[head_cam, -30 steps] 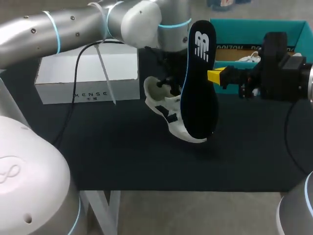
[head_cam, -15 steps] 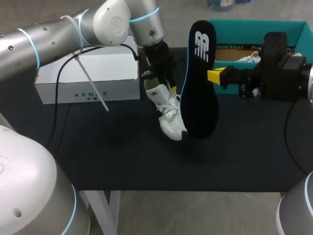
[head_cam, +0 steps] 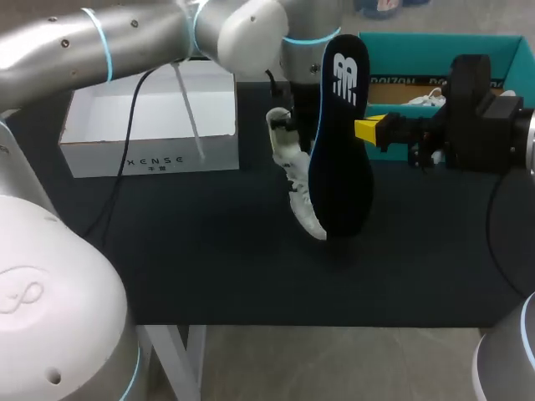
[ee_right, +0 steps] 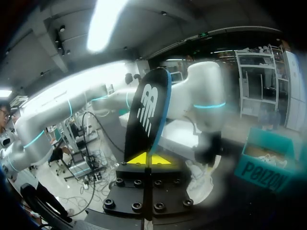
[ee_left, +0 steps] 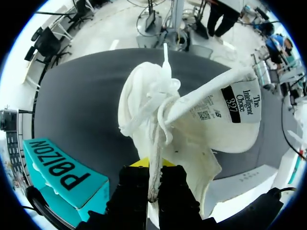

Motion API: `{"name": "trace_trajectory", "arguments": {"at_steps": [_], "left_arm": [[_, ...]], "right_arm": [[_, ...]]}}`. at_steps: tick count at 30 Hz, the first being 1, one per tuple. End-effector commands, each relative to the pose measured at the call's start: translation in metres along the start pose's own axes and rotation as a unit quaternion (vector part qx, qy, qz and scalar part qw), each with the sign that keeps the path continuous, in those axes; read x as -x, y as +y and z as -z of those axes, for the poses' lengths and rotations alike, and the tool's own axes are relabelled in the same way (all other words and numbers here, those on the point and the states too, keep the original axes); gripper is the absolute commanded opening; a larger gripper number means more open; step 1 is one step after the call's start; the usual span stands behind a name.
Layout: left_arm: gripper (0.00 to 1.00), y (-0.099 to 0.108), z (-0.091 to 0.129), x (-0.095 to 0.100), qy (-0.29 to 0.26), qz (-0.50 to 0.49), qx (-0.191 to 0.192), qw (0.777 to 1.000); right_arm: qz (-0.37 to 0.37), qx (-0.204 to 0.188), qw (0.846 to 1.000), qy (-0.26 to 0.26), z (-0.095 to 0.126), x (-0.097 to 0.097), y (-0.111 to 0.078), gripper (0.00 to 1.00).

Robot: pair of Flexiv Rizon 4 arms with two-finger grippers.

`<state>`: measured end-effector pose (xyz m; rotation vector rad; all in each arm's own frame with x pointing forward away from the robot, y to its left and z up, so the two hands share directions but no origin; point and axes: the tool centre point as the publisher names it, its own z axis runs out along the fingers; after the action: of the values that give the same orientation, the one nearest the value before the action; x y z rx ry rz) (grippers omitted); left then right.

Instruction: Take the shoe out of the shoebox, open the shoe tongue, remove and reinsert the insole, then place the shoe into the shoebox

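Firstly, left jaws: pressed together on the white shoe point(ee_left: 192, 139), which is gripped at its upper end, with a lace hanging down between the two black fingers.
Right jaws: pinched on the dark insole point(head_cam: 338, 167), which is clamped at its edge between the yellow fingertips point(head_cam: 368, 129).
Shoe: hung toe-down over the table point(head_cam: 209, 251), its tongue drawn out to one side. Whether the toe touches the table cannot be told. From the head view it is seen just behind the insole.
Insole: held upright, blue-edged, with the logo end uppermost and the lower end near the shoe's toe.
Shoebox point(head_cam: 435, 40): teal, set at the table's far right behind the right jaws. Something white is seen inside.
White box point(head_cam: 150, 154): open, laid at the table's far left, well apart from the teal shoebox.
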<state>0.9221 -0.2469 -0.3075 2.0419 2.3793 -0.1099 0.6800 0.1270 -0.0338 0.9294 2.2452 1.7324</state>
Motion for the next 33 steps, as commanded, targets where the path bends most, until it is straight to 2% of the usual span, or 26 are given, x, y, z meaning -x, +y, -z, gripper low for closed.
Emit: {"name": "trace_trajectory", "arguments": {"at_steps": [1, 7, 16, 25, 33], "left_arm": [[0.0, 0.006, -0.003, 0.006, 0.052, 0.005, -0.003, 0.999], [0.0, 0.012, -0.013, 0.002, 0.059, 0.0, -0.008, 0.998], [0.0, 0.016, -0.026, -0.001, 0.099, -0.033, 0.012, 0.994], [0.0, 0.022, -0.031, 0.001, 0.12, -0.033, 0.008, 0.992], [0.0, 0.022, -0.034, -0.01, 0.132, -0.025, 0.003, 0.991]], "right_arm": [[0.0, 0.001, 1.0, -0.001, 0.0, -0.001, -0.002, 0.0], [0.0, 0.001, 1.0, -0.001, 0.0, -0.001, -0.002, 0.0], [0.0, 0.001, 1.0, -0.001, 0.0, -0.001, -0.002, 0.0], [0.0, 0.001, 1.0, -0.001, 0.0, -0.001, -0.002, 0.0], [0.0, 0.001, 1.0, -0.001, 0.0, -0.001, -0.002, 0.0]]}}
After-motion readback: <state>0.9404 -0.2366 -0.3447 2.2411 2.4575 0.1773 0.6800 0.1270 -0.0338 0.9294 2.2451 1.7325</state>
